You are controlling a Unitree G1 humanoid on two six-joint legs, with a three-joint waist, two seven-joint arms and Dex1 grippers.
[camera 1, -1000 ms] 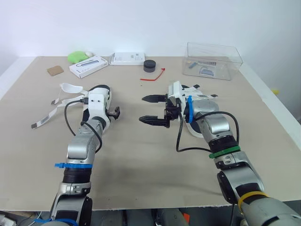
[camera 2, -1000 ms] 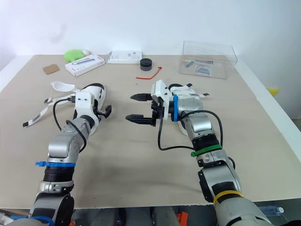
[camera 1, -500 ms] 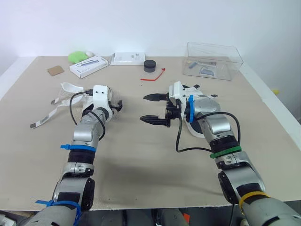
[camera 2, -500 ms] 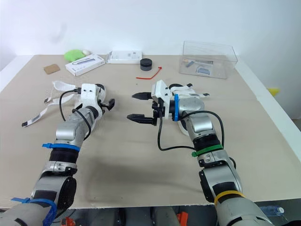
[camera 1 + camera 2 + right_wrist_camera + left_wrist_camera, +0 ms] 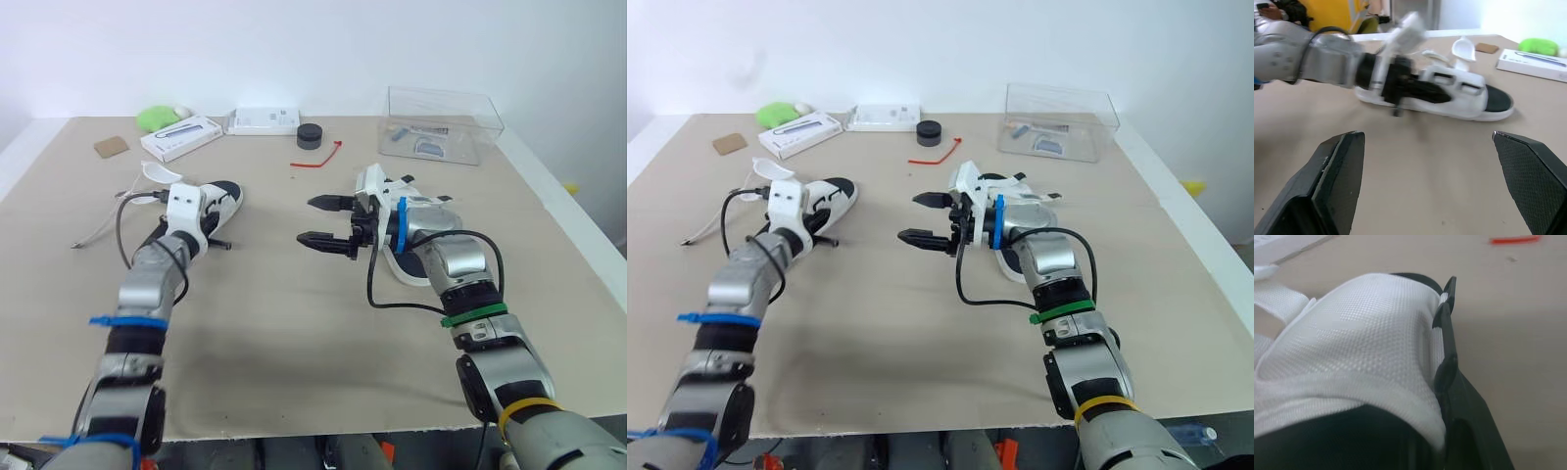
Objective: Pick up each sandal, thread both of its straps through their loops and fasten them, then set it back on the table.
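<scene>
You are near the start: as far as I can see, no strap is fastened yet. Your left hand (image 5: 206,223) grips the side of the first sandal (image 5: 227,194), which lies on the beige worktop (image 5: 294,313) at the left. Its white woven straps (image 5: 147,174) trail loose beside it. The upper is white mesh with a black plastic loop (image 5: 1447,323), and the footbed is dark. Your right hand (image 5: 328,221) stands wide and empty, just before the second sandal (image 5: 400,266).
</scene>
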